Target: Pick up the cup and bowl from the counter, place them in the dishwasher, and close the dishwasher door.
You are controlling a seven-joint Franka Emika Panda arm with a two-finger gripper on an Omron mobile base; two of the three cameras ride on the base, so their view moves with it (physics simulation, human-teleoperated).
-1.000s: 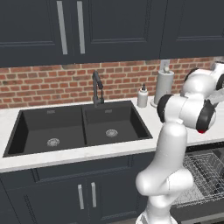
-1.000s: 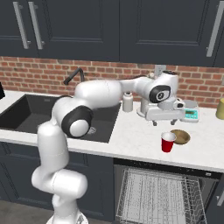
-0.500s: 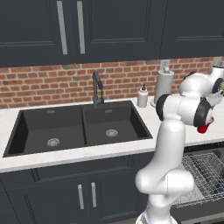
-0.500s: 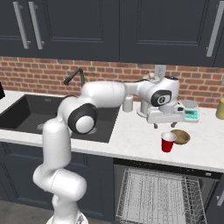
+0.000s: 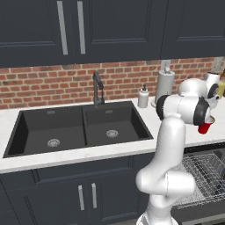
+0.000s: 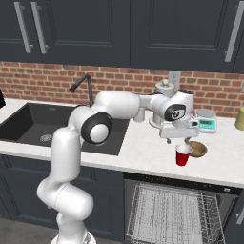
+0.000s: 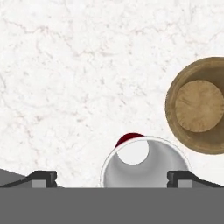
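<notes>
The red cup [image 6: 182, 155] stands upright on the white counter [image 6: 143, 147], right beside the olive-brown bowl [image 6: 197, 149]. My gripper [image 6: 179, 140] hangs open just above the cup, pointing straight down. Seen from the hand, the cup's white inside [image 7: 146, 164] lies between my fingertips [image 7: 43, 177], nearer the right one, and the bowl [image 7: 201, 105] sits off to the right. The left base view shows the cup [image 5: 204, 128] peeking from behind my forearm. Below the counter the dishwasher's grey wire rack [image 6: 174, 214] is pulled out; the dishwasher door is hidden under it.
A black double sink [image 6: 33, 128] with a faucet [image 6: 83, 86] lies to the left. Behind the cup stand a paper towel roll [image 5: 165, 85], a soap bottle [image 5: 143, 97], a small scale [image 6: 206, 121] and a yellowish jar [image 6: 240, 116] at the far right.
My hand has come down a little and shifted over the cup. The cup and bowl have stayed where they were.
</notes>
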